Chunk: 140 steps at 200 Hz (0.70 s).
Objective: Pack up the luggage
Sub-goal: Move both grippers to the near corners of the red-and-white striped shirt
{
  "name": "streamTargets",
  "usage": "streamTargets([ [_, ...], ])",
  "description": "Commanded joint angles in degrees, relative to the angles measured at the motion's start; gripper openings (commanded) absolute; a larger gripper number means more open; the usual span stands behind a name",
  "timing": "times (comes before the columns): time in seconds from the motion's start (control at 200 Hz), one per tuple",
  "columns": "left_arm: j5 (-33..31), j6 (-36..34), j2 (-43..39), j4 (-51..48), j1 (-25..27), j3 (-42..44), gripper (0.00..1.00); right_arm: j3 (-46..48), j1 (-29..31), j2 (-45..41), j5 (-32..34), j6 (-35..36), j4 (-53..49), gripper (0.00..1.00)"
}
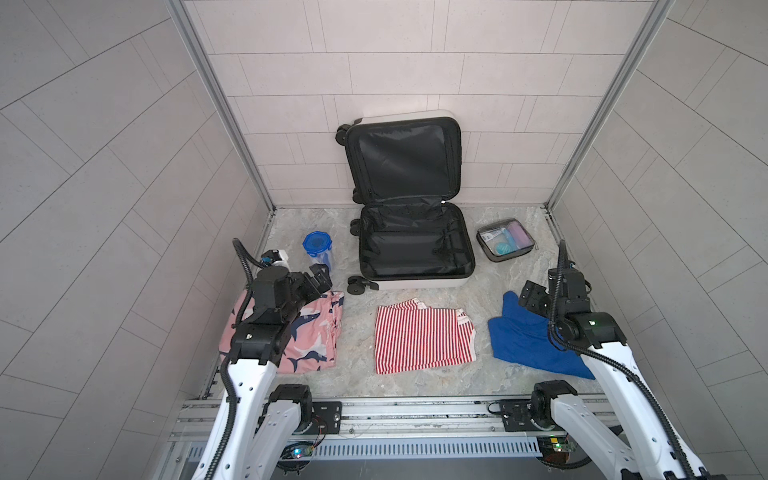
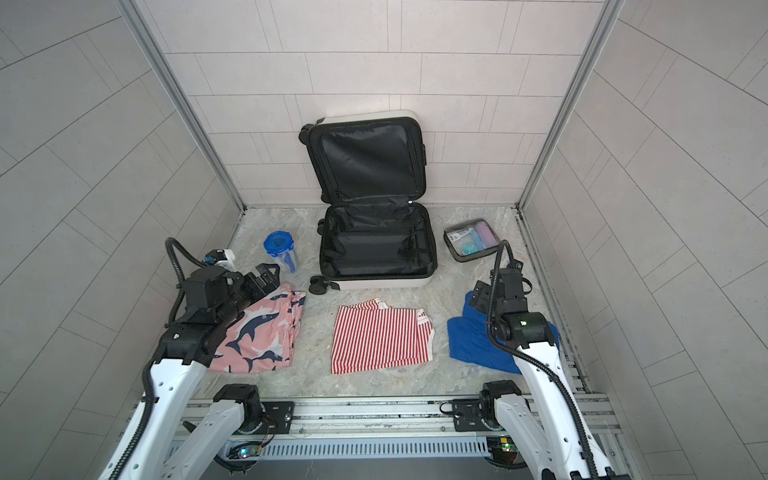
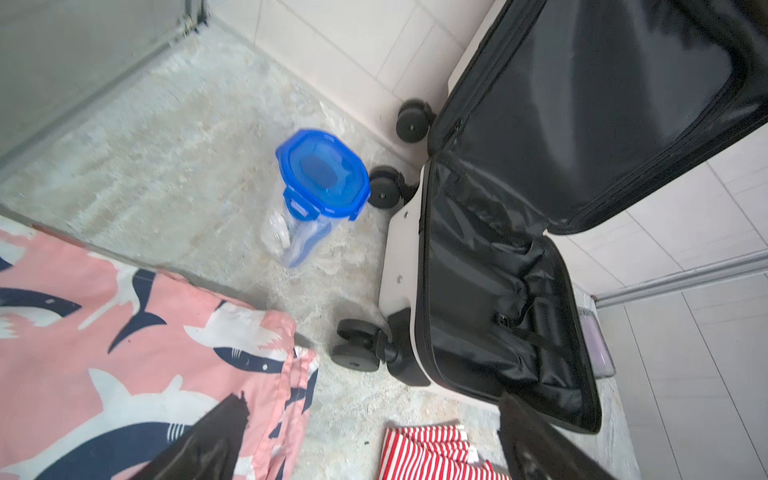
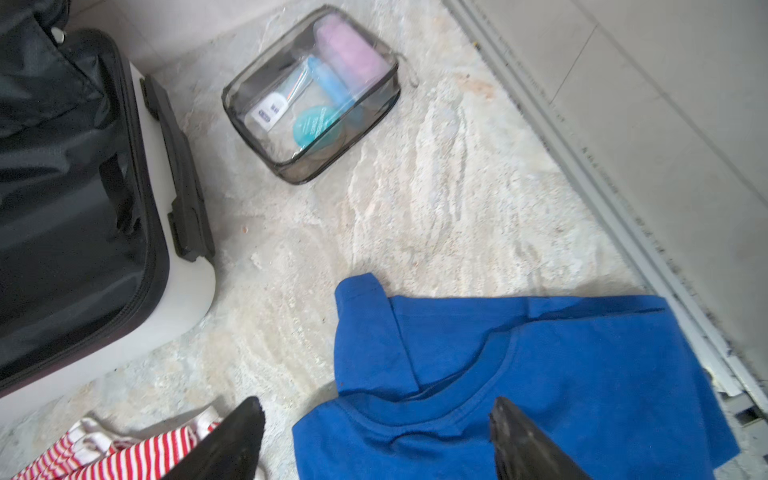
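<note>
The white luggage [image 1: 415, 284] lies open at the back middle in both top views, its black-lined lid leaning on the wall and its lower half holding nothing. My left gripper [image 1: 320, 276] hangs open over the far corner of the pink shark-print shorts [image 1: 311, 336], left of the luggage wheels [image 3: 357, 345]. Between its jaws [image 3: 372, 399] are the edge of the shorts, bare floor and part of a striped garment. My right gripper [image 1: 530, 297] stands open just above the blue shirt [image 1: 528, 345]. In the right wrist view its jaws [image 4: 376, 400] straddle the shirt's collar [image 4: 457, 399], gripping nothing.
A folded red-and-white striped garment [image 1: 422, 338] lies in front of the luggage. A clear container with a blue lid [image 1: 318, 245] stands left of it, a clear toiletry pouch [image 1: 505, 240] right of it.
</note>
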State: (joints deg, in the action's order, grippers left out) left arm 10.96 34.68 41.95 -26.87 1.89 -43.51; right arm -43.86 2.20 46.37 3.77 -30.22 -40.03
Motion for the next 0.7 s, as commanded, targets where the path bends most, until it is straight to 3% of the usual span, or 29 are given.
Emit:
streamTargets([
  [0.0,6.0,2.3,-0.2,-2.2,0.3,2.2,1.0,-1.7,-0.2,2.3,-6.0,-0.1,-0.9,0.85],
  [0.19,7.4,6.1,-3.9,-2.4,4.4,7.2,1.0,-0.5,0.1,4.9,-12.7,-2.8,0.1,0.84],
  [0.395,-1.8,11.5,-7.0,-2.5,18.6,12.8,1.0,4.1,5.2,5.5,-15.1,-6.7,3.9,0.84],
  [0.575,-9.6,14.8,-0.7,0.4,31.2,14.6,1.0,5.5,13.1,8.5,-13.0,-9.2,6.5,0.87],
  [0.695,-9.2,15.2,7.0,2.0,35.4,13.7,1.0,5.6,17.8,12.1,-13.2,-10.4,8.2,0.89],
])
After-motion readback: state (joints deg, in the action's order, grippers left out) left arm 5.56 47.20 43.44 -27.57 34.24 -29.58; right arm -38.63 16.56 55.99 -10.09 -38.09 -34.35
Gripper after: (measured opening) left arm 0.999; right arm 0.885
